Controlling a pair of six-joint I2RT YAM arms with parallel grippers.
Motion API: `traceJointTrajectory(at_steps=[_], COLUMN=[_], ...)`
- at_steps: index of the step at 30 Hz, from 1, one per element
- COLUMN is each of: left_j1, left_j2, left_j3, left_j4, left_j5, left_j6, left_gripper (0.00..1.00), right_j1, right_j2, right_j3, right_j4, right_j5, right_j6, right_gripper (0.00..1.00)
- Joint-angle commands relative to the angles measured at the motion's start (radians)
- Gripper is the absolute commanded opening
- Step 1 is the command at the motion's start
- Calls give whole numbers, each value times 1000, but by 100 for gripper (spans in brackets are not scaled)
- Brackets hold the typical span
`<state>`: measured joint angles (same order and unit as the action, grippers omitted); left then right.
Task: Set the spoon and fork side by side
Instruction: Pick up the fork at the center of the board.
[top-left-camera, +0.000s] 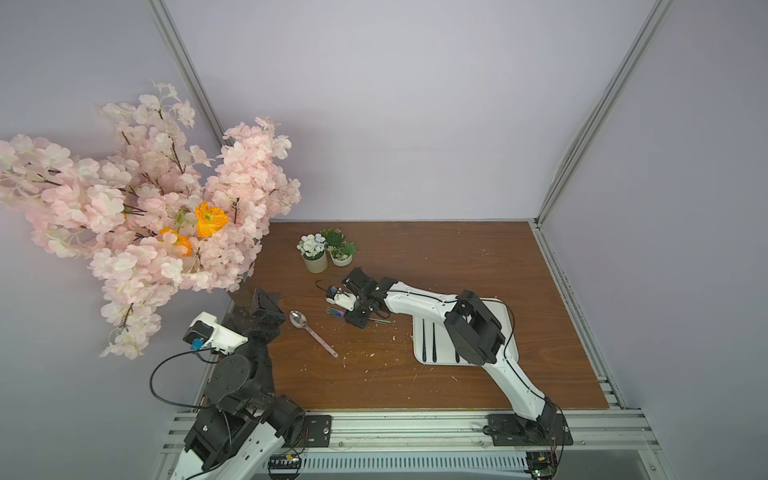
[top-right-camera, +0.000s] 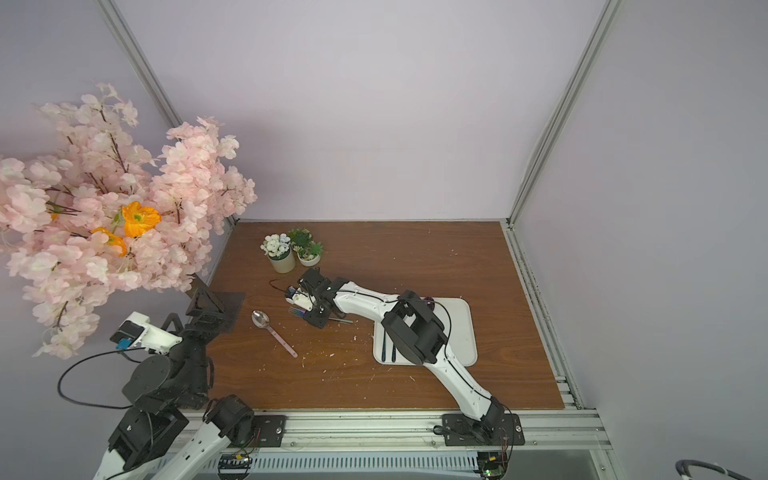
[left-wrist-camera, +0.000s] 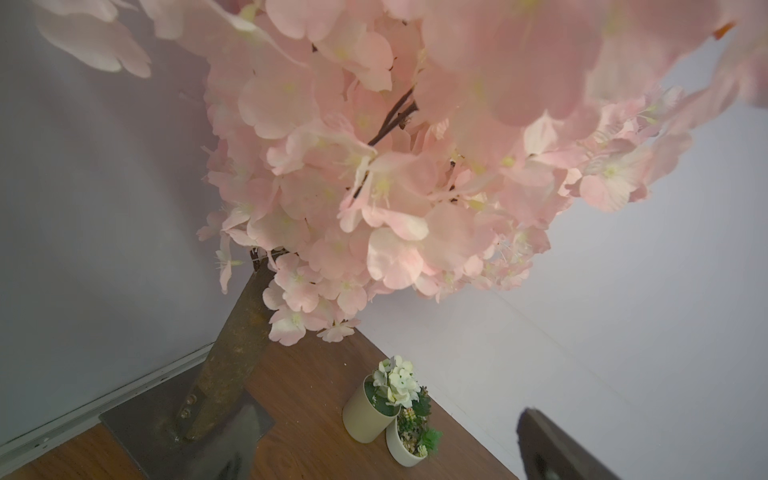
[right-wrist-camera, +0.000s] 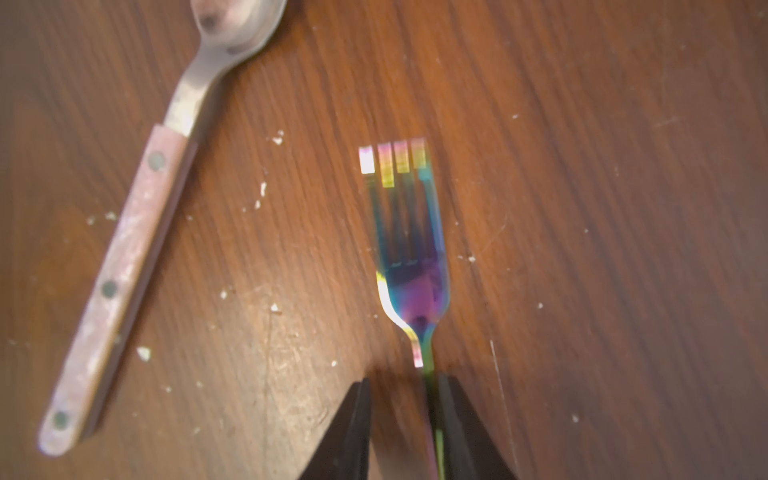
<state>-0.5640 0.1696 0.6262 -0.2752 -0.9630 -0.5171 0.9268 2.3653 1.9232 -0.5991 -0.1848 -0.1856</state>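
A spoon with a pink riveted handle lies slanted on the brown table, bowl toward the far left. Just right of it lies a rainbow-coloured fork, tines pointing left. My right gripper is low over the fork's handle. In the right wrist view the fork runs back between the two dark fingers. The handle lies against one finger, with a gap to the other. The spoon is off to the side. My left gripper stands wide open and empty near the tree.
A pink blossom tree on a dark base overhangs the table's left side; its trunk is close to the left gripper. Two small flower pots stand behind the cutlery. A white tray with dark utensils lies under the right arm.
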Motion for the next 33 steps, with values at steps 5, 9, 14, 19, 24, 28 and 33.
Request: traceJointTrajectory(at_steps=[5,9,14,19,24,28,33], left_j1=[10,10,10,9,9,9,9], left_j2=[-31,-37,-38,-49,-48,-56,-71], left_j3=[24,22,11,-16,-19,-21,-34], left_j4=[-18,-20,-18,1,14,10,15], left_j5=[-26,-32,-29,-26,-20,-21,-23], left_j6=[26,26,9,2,14,13,12], left_gripper=[100,100,100,100,100,100,100], right_j1=[-13,0,33,61,61,60,52], right_j2=[24,-19,-121,-205,-280,-316,-366], right_j3=[-17,-56,-215,-339,-342,-337,-362], right_j4=[-89,-152,-194,-177,-143,-137,-127], right_j5=[90,178,139,124,158,172,198], right_j6=[96,279,511,591,616,647,674], right_gripper=[9,1,0,0,0,0,0])
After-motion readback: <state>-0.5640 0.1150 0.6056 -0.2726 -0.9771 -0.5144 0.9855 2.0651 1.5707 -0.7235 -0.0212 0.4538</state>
